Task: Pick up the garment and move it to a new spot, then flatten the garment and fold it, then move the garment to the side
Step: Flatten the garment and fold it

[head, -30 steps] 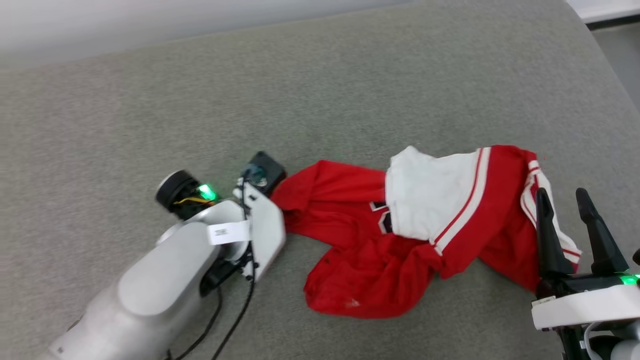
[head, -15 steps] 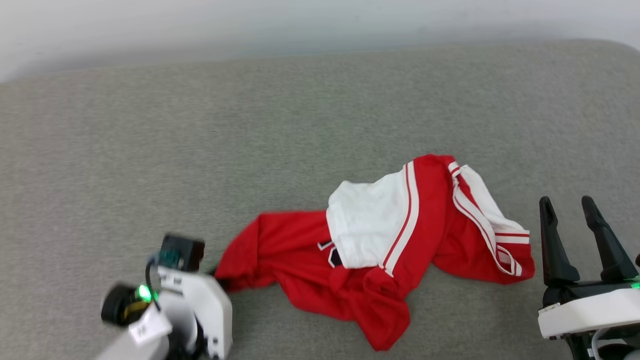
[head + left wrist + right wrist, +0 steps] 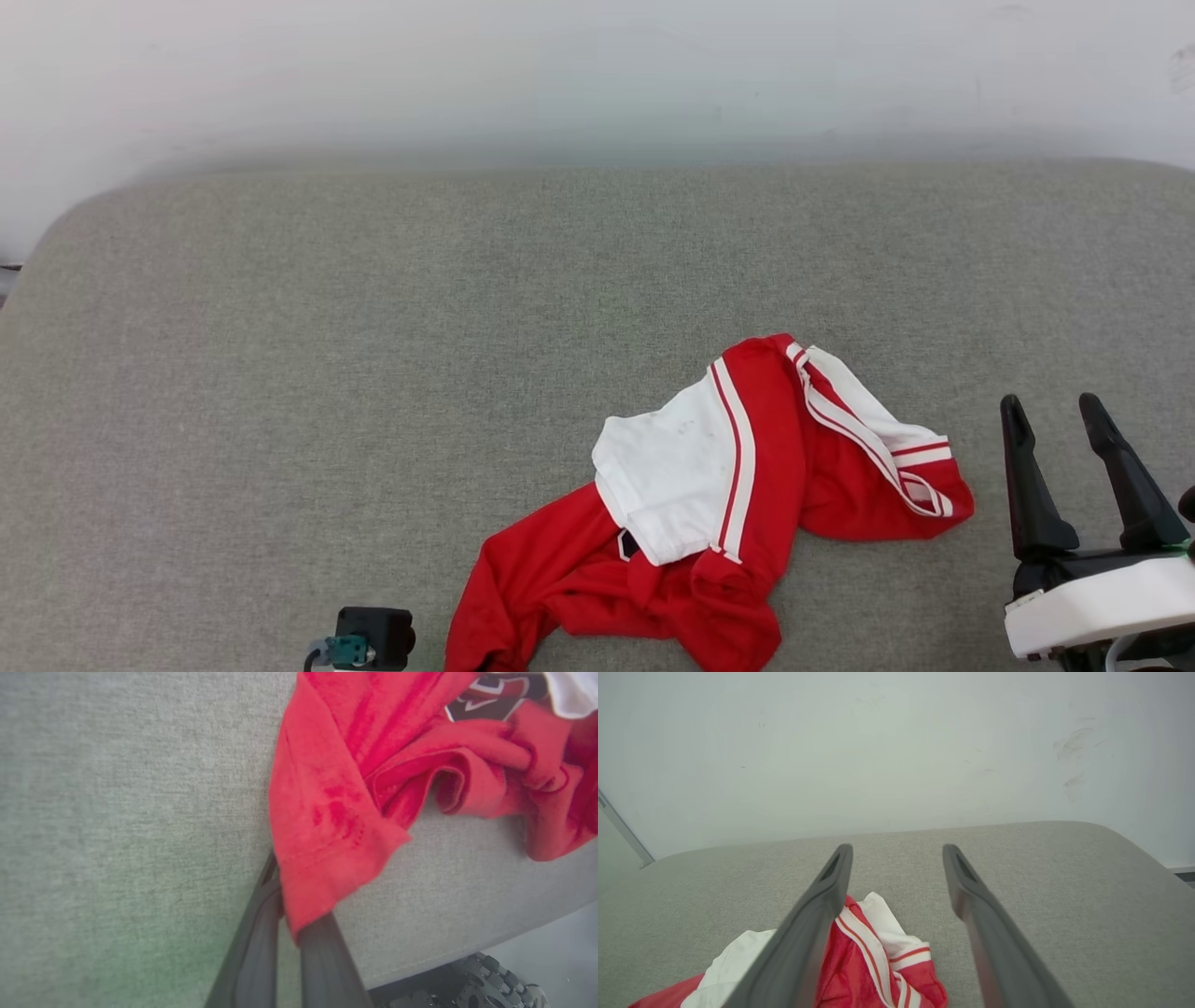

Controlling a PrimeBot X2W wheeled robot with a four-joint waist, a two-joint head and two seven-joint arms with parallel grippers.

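1. The left fingers are pressed together on a red hemmed corner of the garment. The cloth is pinched between them near their tips and drapes over the right-hand one.
2. Beyond those tips the red fabric runs up and off to the right, bunching into a rolled fold. A dark printed patch with white edging and a sliver of white panel sit at the far end.
3. To the left of the left fingers lies the bare grey fabric of the bench. Down to their right the bench's edge falls away, with a dark roller wheel beneath it.
4. The right fingers stand wide apart with nothing between them (seen from the head they point away from the robot).
5. Just left of the right fingers, near but not touching, lies the garment's striped end of red-and-white trim.
6. From there the garment lies crumpled on the bench. A white panel is folded on top in the middle, and a red tail trails away from the right fingers to the picture's lower edge.
7. Ahead of the right fingertips is open bench, then a pale wall with faint scuffs.
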